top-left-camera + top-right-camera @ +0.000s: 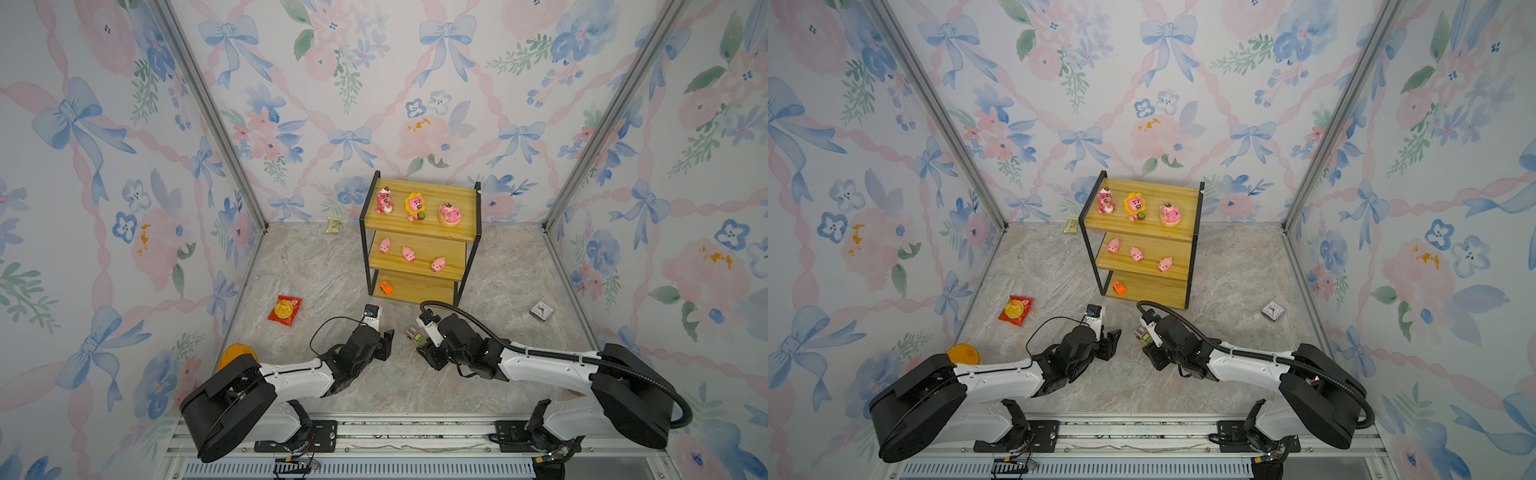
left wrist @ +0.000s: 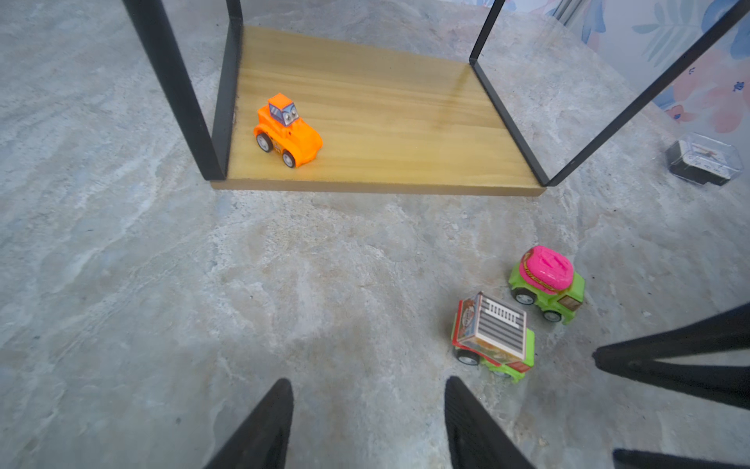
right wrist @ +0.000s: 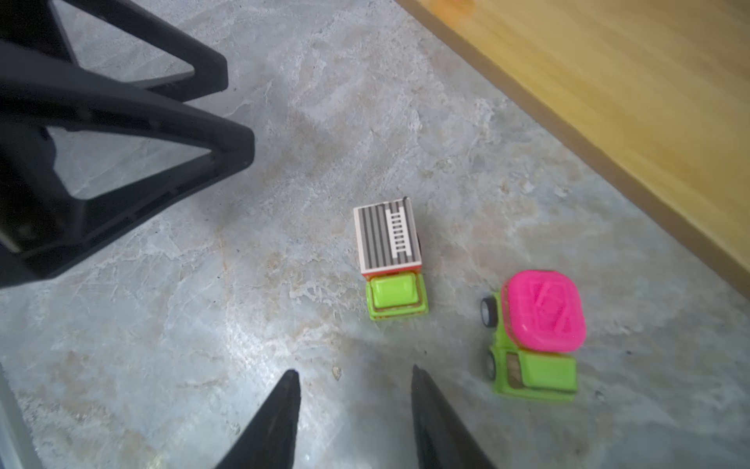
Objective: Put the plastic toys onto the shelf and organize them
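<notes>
Counting placed: seven of nine toys sit on the shelf (image 1: 457,195); two cars remain off it.
Left gripper (image 2: 367,383): jaws apart with nothing between them, low over the table (image 2: 162,284) in front of the shelf, just left of the loose cars.
Top tier: three bears (image 1: 414,206) stand upright in a row; this tier looks finished.
Middle tier: three pigs (image 1: 409,254) in a row, spaced apart; this tier looks finished too.
Bottom tier: orange car (image 2: 288,132) at the left end, beside the frame post; the rest of the board is bare, with room for two more.
Grey car (image 2: 493,335): on the table in front of the shelf, between the two grippers, not held.
Pink car (image 2: 548,284): on the table just beside the grey car, nearer the shelf and apart from it.
Right gripper (image 3: 354,371): jaws apart and empty, tips aimed at the grey car, near it but not touching.
Left to do: probably move both loose cars onto the bottom tier, next to the orange car.
</notes>
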`<state>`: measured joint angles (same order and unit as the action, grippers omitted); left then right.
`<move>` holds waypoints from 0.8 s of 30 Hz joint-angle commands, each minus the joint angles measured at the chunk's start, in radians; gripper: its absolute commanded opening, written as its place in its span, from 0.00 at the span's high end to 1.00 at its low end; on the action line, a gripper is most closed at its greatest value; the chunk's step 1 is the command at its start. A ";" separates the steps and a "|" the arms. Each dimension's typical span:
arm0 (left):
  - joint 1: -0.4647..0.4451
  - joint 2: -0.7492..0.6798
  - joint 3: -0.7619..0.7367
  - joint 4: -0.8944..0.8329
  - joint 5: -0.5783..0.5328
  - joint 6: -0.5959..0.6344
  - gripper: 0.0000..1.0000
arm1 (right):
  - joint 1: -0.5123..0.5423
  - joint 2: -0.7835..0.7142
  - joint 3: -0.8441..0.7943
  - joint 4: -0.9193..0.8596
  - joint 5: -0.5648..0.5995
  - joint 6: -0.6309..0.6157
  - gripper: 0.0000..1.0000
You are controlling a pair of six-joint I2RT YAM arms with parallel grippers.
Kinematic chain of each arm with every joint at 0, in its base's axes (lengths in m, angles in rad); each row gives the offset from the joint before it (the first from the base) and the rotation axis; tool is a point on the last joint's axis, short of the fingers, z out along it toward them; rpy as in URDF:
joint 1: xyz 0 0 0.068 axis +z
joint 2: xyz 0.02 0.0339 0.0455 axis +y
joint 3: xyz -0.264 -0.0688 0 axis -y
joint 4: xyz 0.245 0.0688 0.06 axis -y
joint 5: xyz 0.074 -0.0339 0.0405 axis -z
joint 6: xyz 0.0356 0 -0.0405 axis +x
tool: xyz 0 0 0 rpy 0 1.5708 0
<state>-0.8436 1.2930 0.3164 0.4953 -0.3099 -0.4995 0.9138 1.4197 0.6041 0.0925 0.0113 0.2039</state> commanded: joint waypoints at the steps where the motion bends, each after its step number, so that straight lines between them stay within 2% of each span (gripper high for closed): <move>1: 0.007 -0.032 -0.028 -0.018 -0.029 -0.029 0.39 | 0.007 0.045 0.057 0.034 0.015 -0.050 0.53; 11: 0.016 -0.021 -0.036 -0.017 -0.041 -0.027 0.37 | -0.007 0.142 0.108 0.037 -0.002 -0.079 0.55; 24: 0.021 -0.009 -0.039 -0.016 -0.053 -0.023 0.37 | -0.026 0.179 0.094 0.078 0.009 -0.095 0.57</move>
<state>-0.8303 1.2736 0.2844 0.4911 -0.3443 -0.5182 0.8974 1.5772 0.6918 0.1486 0.0143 0.1257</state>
